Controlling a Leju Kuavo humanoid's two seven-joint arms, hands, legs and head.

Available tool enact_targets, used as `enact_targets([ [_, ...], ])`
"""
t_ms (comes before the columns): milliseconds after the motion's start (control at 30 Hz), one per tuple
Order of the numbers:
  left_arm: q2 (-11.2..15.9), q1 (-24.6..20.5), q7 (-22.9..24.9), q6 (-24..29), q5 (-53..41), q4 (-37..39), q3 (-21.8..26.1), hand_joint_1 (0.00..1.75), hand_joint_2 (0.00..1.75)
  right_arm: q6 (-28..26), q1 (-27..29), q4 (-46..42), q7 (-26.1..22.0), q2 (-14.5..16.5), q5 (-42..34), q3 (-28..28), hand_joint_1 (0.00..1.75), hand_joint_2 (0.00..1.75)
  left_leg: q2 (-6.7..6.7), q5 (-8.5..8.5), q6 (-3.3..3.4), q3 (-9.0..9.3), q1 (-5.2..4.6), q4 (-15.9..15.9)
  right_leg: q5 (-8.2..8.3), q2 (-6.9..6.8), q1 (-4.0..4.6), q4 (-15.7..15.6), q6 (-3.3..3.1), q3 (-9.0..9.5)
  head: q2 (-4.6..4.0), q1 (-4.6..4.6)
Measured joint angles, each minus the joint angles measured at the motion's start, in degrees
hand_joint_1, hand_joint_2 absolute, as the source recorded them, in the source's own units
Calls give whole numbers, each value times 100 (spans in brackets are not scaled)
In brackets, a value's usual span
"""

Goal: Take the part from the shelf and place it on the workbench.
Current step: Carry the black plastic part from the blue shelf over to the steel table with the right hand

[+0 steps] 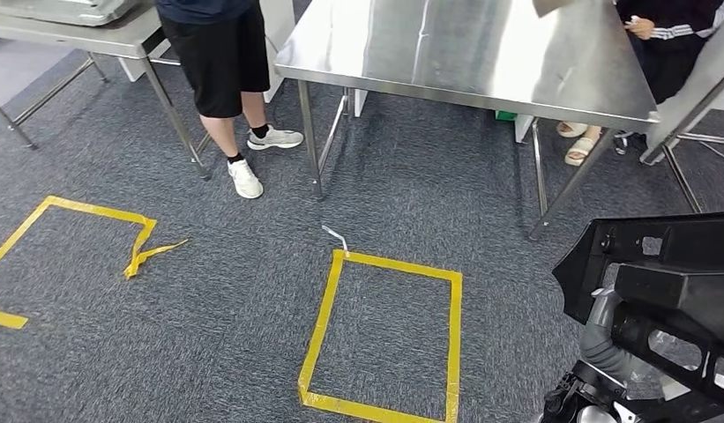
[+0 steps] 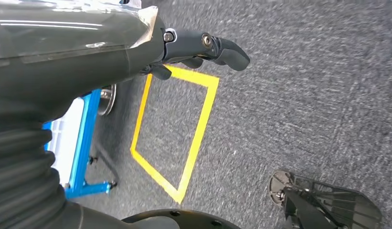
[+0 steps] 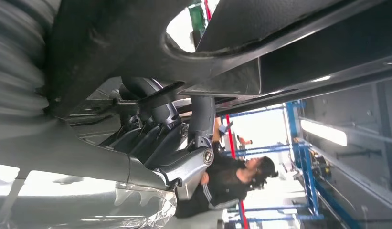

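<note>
Two robot hands were at work, though only one carried anything. The right robot hand had its grey thumb and dark fingers hooked through the openings of the black plastic part, holding it up at the robot's right side, well above the grey carpet. The left robot hand held nothing; its dark fingers were open and extended as it hung over the floor beside a yellow tape square.

As I judged it, the main risk was the grip itself. The part looked broad and awkward, caught only at one edge, so it could swing or slip from the fingers while the robot walked. Its far corner could also knock the steel counter's edge or a leg on approach, since the counter stood some way ahead, past another yellow tape square on the carpet. A person in black shorts stood near the counter's left end, and a seated person was at its right corner; either might be brushed if the part came in wide.

The right arm was bent, keeping the part close to the body and tilted. The left arm hung down, wrist turned toward the floor, near a blue trolley frame.
</note>
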Motion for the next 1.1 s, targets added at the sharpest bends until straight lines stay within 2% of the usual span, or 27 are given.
enact_targets([
  [33,1,-1,-8,0,-7,-1,-4,0,175,-8,6,-30,0,0,2,-1,175,175,43,-14,-25,7,-20,6,66,-78,14,-279,-15,154,0,-6],
  [67,3,-1,-13,1,-13,-1,-7,0,175,-15,11,-54,0,1,2,-3,175,175,83,-25,-48,13,-41,11,85,-123,29,-416,-46,225,0,-11],
  [133,7,-1,-22,4,-19,-3,-12,0,175,-24,26,-84,2,1,2,-9,175,175,166,-33,-85,26,-54,8,93,-24,34,-432,-123,210,0,-24],
  [167,10,-2,-30,8,-23,-5,-14,0,175,-25,36,-98,3,1,3,-12,175,175,144,-56,-116,20,-42,22,102,32,11,-436,-150,205,0,-25],
  [233,15,-11,-53,10,-32,-7,-19,0,175,-25,47,-135,3,2,6,-18,175,175,-92,-254,-181,-94,-14,283,124,140,-42,-450,-220,206,0,-40],
  [300,16,-12,-70,8,-39,-7,-24,0,175,-25,46,-155,2,8,10,-22,175,175,-374,-620,-221,-419,4,992,137,242,-48,-450,-271,199,0,-59],
  [333,16,-8,-73,7,-40,-6,-24,0,175,-25,46,-156,2,12,13,-22,175,175,-426,-764,-227,-606,8,1373,141,305,-41,-448,-284,195,0,-61],
  [367,16,-1,-74,7,-42,-6,-25,0,175,-25,49,-156,2,15,15,-22,175,175,-449,-813,-226,-737,12,1622,144,374,-34,-447,-289,193,0,-62],
  [400,16,5,-75,7,-42,-6,-25,0,175,-25,51,-156,2,16,16,-22,175,175,-461,-753,-219,-778,16,1670,145,449,-30,-445,-288,197,0,-62],
  [433,16,9,-75,7,-42,-6,-25,0,175,-25,52,-156,2,18,16,-22,175,175,-478,-591,-204,-704,20,1487,146,524,-29,-444,-286,205,0,-62],
  [500,16,10,-75,7,-43,-7,-26,0,175,-26,50,-156,2,22,17,-22,175,175,-597,-187,-160,-368,29,747,149,638,-17,-436,-276,220,0,-63],
  [533,17,5,-77,7,-44,-7,-27,0,175,-26,49,-159,-3,24,22,-22,175,175,-664,-69,-143,-217,32,408,153,683,-3,-427,-266,212,0,-62],
  [600,20,-13,-84,7,-44,-8,-30,0,175,-25,49,-167,-17,27,40,-22,175,175,-737,-18,-113,-95,14,97,175,745,11,-421,-219,170,0,-62],
  [667,13,-27,-93,6,-44,-5,-34,0,175,-25,54,-178,-32,26,62,-23,175,175,-690,15,-57,-83,6,47,195,770,-2,-423,-146,114,0,-63],
  [733,2,-27,-98,5,-44,-1,-36,0,175,-25,46,-192,-44,28,74,-21,175,175,-626,77,20,-61,24,-11,67,612,16,-198,-123,-14,0,-42],
  [800,-1,-17,-101,5,-44,1,-36,0,175,-26,29,-201,-53,30,76,-20,175,175,-549,106,56,-65,25,-32,-254,384,32,475,-158,-320,0,-10],
  [833,-1,-9,-101,5,-44,1,-36,0,175,-26,28,-201,-55,30,75,-20,175,175,-507,109,60,-75,20,-31,-409,327,29,869,-163,-494,0,1],
  [867,-1,-2,-101,5,-44,1,-36,0,175,-26,35,-200,-56,30,73,-20,175,175,-471,109,60,-82,17,-29,-496,300,23,1141,-149,-607,0,0],
  [900,-1,1,-101,5,-44,1,-36,0,175,-26,42,-200,-56,31,73,-20,175,175,-440,109,60,-85,18,-28,-500,285,15,1213,-113,-619,0,2],
  [933,-1,3,-102,3,-44,1,-36,0,175,-25,46,-200,-57,31,75,-20,175,175,-417,108,58,-82,20,-27,-418,273,7,1042,-62,-511,0,3],
  [1000,-1,2,-113,-1,-44,1,-36,0,175,-24,40,-201,-66,29,84,-20,175,175,-387,100,37,-69,19,-21,-144,222,-11,206,27,-50,0,7],
  [1033,-1,0,-124,-3,-44,1,-36,0,175,-21,35,-201,-71,28,91,-19,175,175,-380,91,16,-70,4,-11,-33,201,-7,-172,27,156,0,5],
  [1067,-1,-1,-138,-4,-44,1,-36,0,175,-16,29,-201,-76,28,97,-19,175,175,-376,82,-6,-77,-13,2,33,185,-8,-414,6,284,0,2],
  [1100,1,-2,-153,-3,-44,1,-36,0,175,-10,25,-200,-80,28,102,-20,175,175,-374,79,1,-88,-31,15,52,180,-6,-500,-29,326,0,-2],
])
